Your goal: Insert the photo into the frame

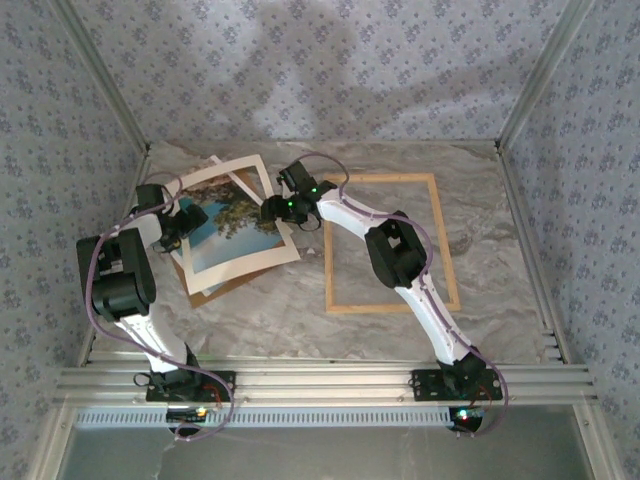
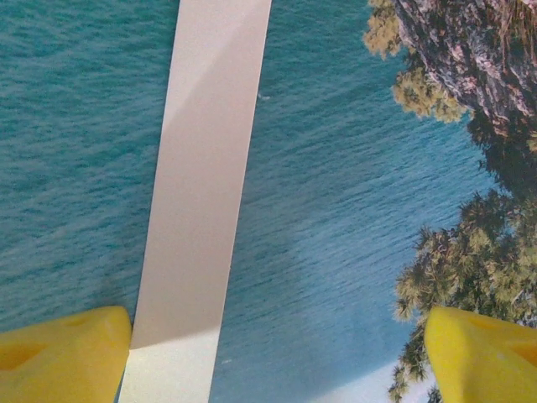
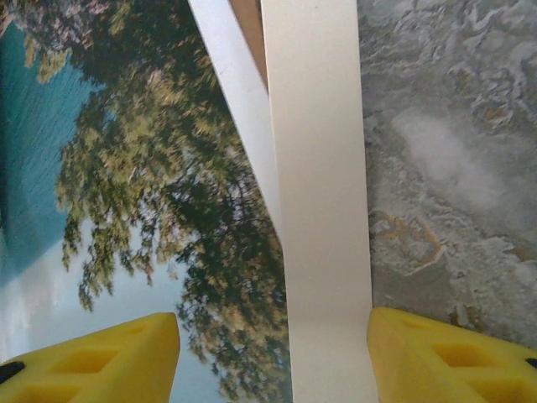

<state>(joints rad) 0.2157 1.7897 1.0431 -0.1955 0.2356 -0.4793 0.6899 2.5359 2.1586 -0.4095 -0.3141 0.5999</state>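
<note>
Jaws apart both: left pincer (image 2: 277,357) above photo (image 2: 336,210) and mat (image 2: 205,168); right pincer (image 3: 273,357) astride mat, contact unclear; frame (image 1: 395,178) to right.

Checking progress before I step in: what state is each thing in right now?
photo: flat, partly under the mat, not framed.
mat: lying askew over the photo.
backing board: flat, beneath both.
frame: empty, lying flat.
left gripper: jaws open, straddling a mat strip.
right gripper: jaws open, straddling a mat strip.
</note>
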